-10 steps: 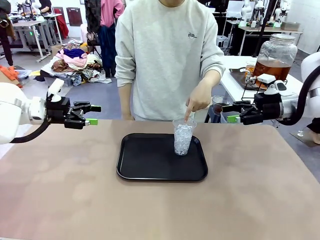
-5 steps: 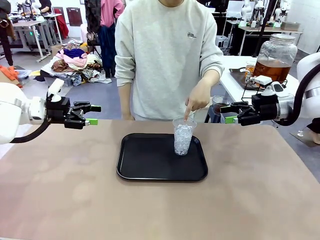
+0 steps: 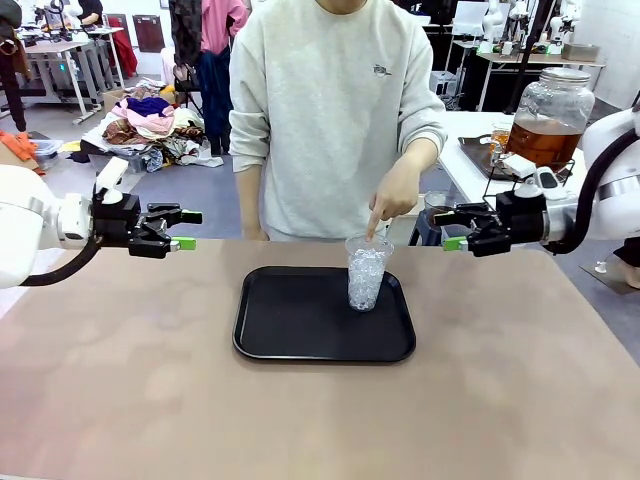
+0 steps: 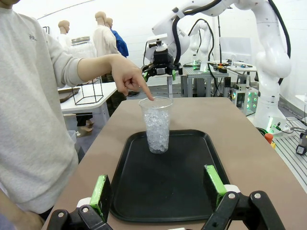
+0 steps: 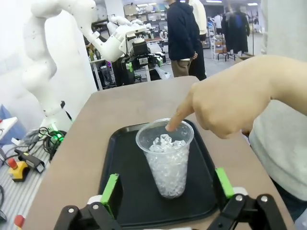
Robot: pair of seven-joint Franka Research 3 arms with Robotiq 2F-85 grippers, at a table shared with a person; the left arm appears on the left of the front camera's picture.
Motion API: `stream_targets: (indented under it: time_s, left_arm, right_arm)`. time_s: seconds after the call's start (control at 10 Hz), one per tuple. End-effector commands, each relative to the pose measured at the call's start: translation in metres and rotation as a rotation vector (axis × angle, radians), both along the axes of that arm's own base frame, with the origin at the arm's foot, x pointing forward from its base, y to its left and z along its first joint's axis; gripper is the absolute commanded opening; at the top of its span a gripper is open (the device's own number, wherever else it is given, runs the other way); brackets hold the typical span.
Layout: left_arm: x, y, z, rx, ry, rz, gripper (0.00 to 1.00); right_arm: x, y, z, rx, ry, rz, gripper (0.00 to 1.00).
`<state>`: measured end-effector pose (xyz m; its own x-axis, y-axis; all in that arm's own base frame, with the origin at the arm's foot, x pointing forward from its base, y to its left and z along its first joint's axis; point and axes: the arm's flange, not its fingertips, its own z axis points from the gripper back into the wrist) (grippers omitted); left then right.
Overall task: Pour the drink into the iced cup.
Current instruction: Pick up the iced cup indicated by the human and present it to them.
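Observation:
The iced cup (image 3: 367, 272), clear plastic and full of ice, stands upright on the far right part of a black tray (image 3: 270, 340). A person's hand (image 3: 395, 200) points a finger down at its rim. The drink (image 3: 545, 140), amber liquid in a big glass jar with a metal lid, sits on a white side table at the back right. My left gripper (image 3: 187, 230) hovers open, well left of the tray. To the right of the cup hangs my right gripper (image 3: 450, 228), open and aimed at it. The wrist views show the cup (image 4: 157, 124) (image 5: 167, 160) ahead of open, empty jaws.
The tan table (image 3: 120, 400) has bare room around the tray. The person stands at the far edge, close behind the cup. A black wire stand (image 3: 505, 175) and a dark tray lie beside the jar on the side table.
My right gripper has moved left, closer to the cup. The left arm, the cup and the pointing hand have stayed where they were.

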<state>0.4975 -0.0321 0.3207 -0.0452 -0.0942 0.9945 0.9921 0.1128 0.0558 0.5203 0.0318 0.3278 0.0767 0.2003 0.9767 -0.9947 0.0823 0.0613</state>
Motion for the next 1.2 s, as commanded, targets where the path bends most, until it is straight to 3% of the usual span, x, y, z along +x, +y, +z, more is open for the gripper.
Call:
stream_targets:
  time_s: [0.0,0.4,0.6,0.9,1.1]
  left_arm:
    - [0.0,-0.001,0.002,-0.007,-0.003,0.007,1.0]
    - [0.0,-0.001,0.002,-0.007,-0.003,0.007,1.0]
    - [0.0,-0.001,0.002,-0.007,-0.003,0.007,1.0]
    - [0.0,-0.001,0.002,-0.007,-0.003,0.007,1.0]
    - [0.0,-0.001,0.002,-0.007,-0.003,0.007,1.0]
  right_arm:
    - [0.02,0.012,-0.023,0.028,-0.069,0.028,1.0]
    - [0.038,0.027,-0.061,0.045,-0.102,0.073,1.0]
    - [0.042,0.035,-0.075,0.055,-0.078,0.06,1.0]
    - [0.039,0.031,-0.075,0.069,-0.022,0.043,1.0]
    - [0.038,0.031,-0.081,0.041,-0.033,0.069,1.0]
